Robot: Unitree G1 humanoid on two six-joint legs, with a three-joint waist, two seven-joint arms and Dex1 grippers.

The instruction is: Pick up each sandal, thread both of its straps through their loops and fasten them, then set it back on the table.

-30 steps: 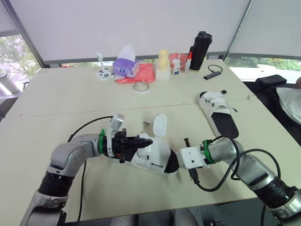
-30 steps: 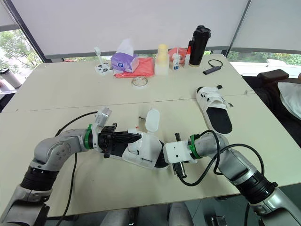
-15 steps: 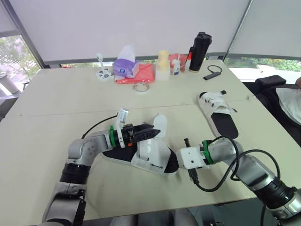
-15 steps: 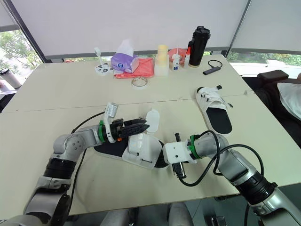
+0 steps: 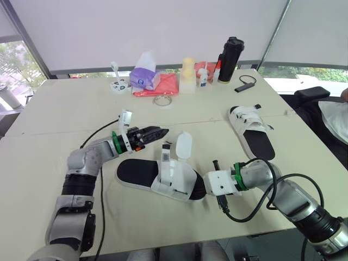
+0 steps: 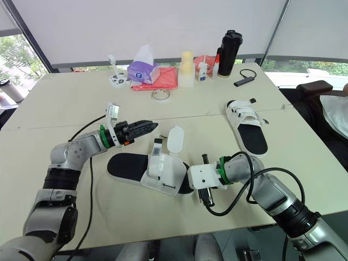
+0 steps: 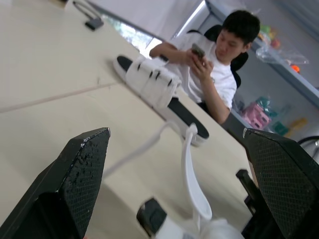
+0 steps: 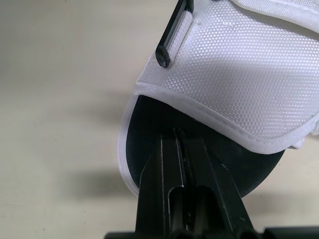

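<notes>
The white-strapped, black-soled fabric sandal (image 5: 142, 173) lies flat on the pale worktop (image 5: 81, 103). Its long axis runs across the robot's front, heel to the robot's left, toe to its right. The right gripper (image 8: 182, 135) has its jaws closed on the toe edge (pinning it against sliding, I'd guess). The left gripper (image 5: 160, 131) hovers just beyond the sandal's far side, jaws open, with the straps (image 5: 173, 174) undone and one flap (image 5: 184, 145) upright.

Sandals: we count two, the near sandal (image 5: 175, 180) and the far sandal (image 5: 255, 135).
Bottles: we count four, the black flask (image 5: 230, 58), yellow bottle (image 5: 188, 75), small white bottle (image 5: 203, 77) and slim red-capped bottle.
Tissue pack (image 5: 145, 76): one.
Tape roll (image 5: 162, 100): one.
Person (image 7: 214, 64): one.
</notes>
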